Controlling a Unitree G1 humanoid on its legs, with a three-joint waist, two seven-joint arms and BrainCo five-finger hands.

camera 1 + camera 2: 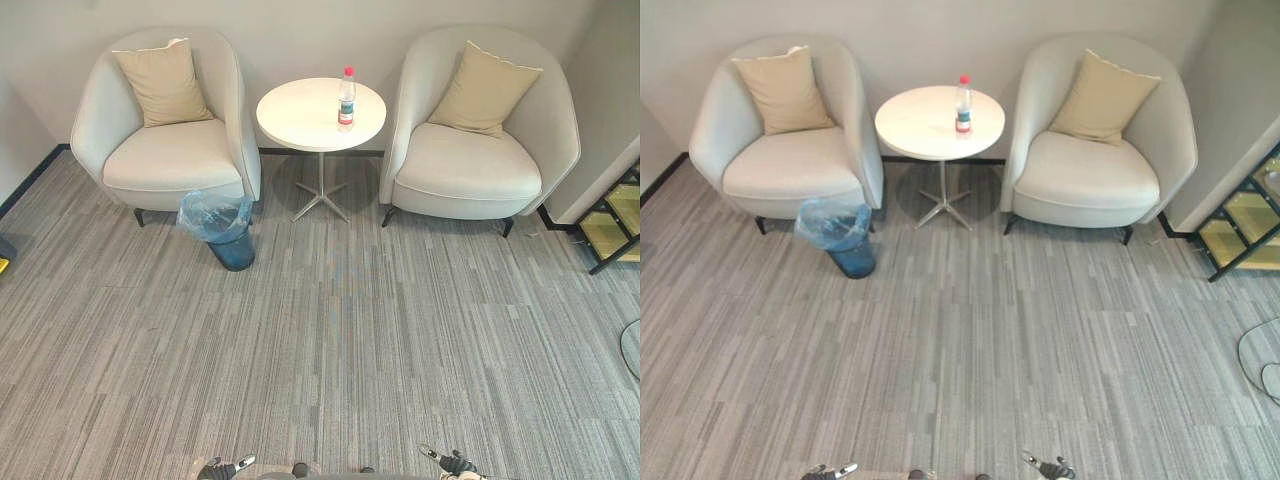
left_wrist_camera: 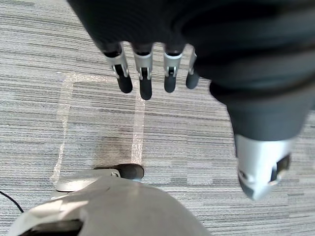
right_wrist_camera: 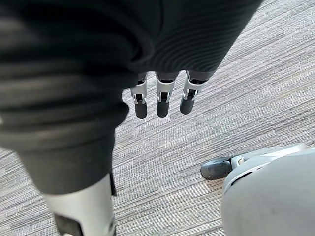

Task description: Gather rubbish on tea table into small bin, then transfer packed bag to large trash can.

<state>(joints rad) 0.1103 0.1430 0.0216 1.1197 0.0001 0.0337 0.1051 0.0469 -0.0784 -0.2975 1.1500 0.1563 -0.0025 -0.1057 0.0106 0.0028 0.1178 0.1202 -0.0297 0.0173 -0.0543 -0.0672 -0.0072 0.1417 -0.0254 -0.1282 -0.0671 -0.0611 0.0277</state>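
Note:
A clear plastic bottle [image 1: 346, 97] with a red cap and red label stands upright on the round white tea table [image 1: 300, 115], between two armchairs. A small blue bin [image 1: 227, 236] lined with a clear bluish bag sits on the carpet in front of the left chair. My left hand [image 1: 222, 467] and right hand [image 1: 450, 462] hang low at the near edge, far from the table. In the wrist views the left hand's fingers [image 2: 145, 73] and the right hand's fingers [image 3: 161, 98] hang straight over the carpet, holding nothing.
Two pale armchairs [image 1: 165, 150] [image 1: 480, 150] with beige cushions flank the table against the wall. A dark-framed shelf [image 1: 618, 215] stands at the far right. Grey striped carpet [image 1: 330, 350] stretches between me and the table.

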